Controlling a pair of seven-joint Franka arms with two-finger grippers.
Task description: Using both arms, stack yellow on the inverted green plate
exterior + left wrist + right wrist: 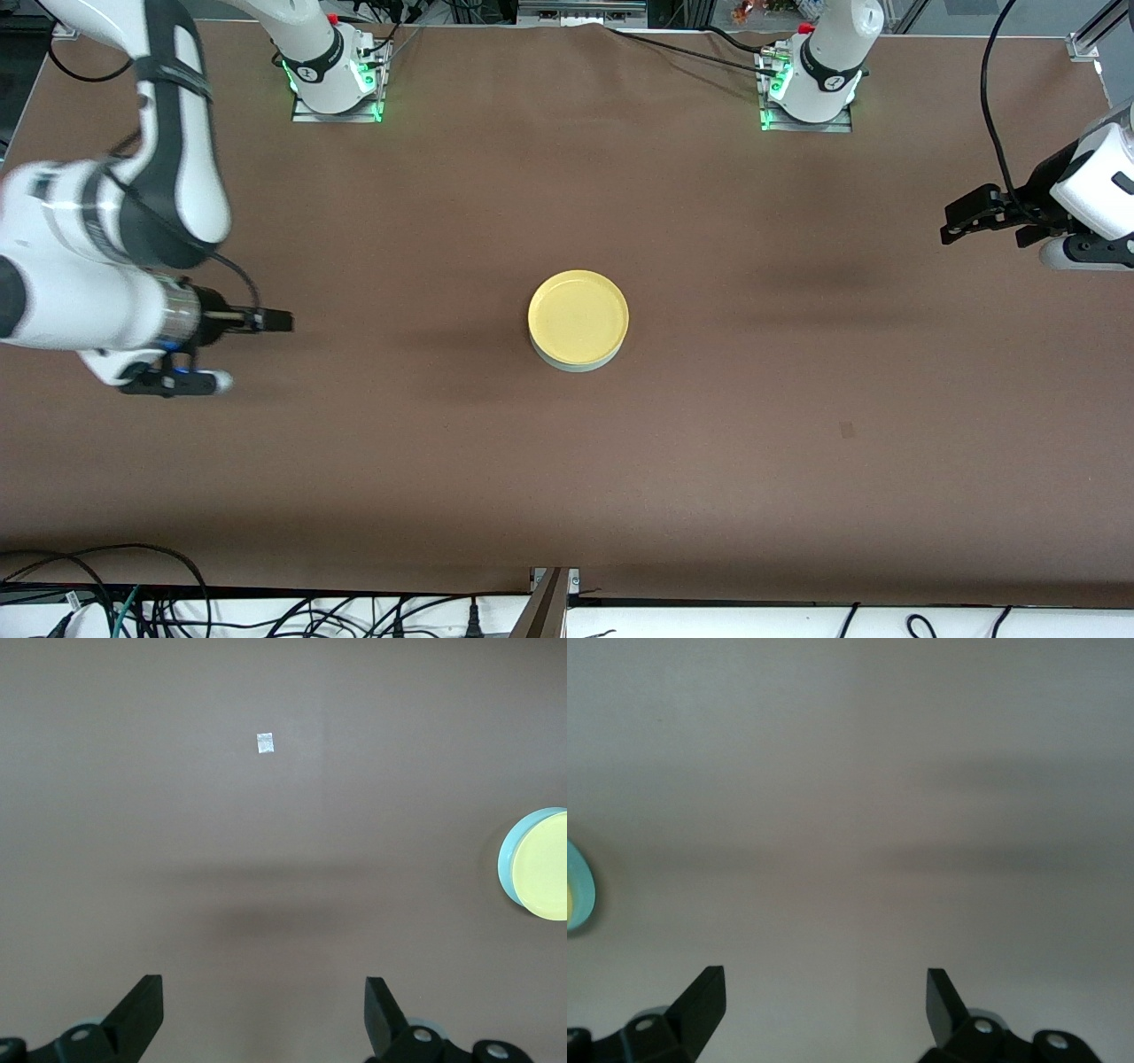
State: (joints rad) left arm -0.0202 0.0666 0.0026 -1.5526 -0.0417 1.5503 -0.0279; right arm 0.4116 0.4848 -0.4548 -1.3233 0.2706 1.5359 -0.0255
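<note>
The yellow plate [578,317] lies rim up on the inverted green plate [576,364] at the middle of the table; only the green plate's lower edge shows under it. My left gripper [952,221] hangs open and empty over bare cloth at the left arm's end of the table. My right gripper [282,321] hangs open and empty over bare cloth at the right arm's end. The left wrist view shows its gripper [261,983] with the yellow plate [545,866] and the green plate [508,850] at the frame's edge. The right wrist view shows its gripper [824,974] and a sliver of the green plate [585,886].
A brown cloth [567,496] covers the table. A small pale mark [264,742] sits on the cloth, nearer the front camera than the left gripper [846,430]. The arm bases [332,75] [811,84] stand along the table's robot side. Cables [133,602] lie past the front edge.
</note>
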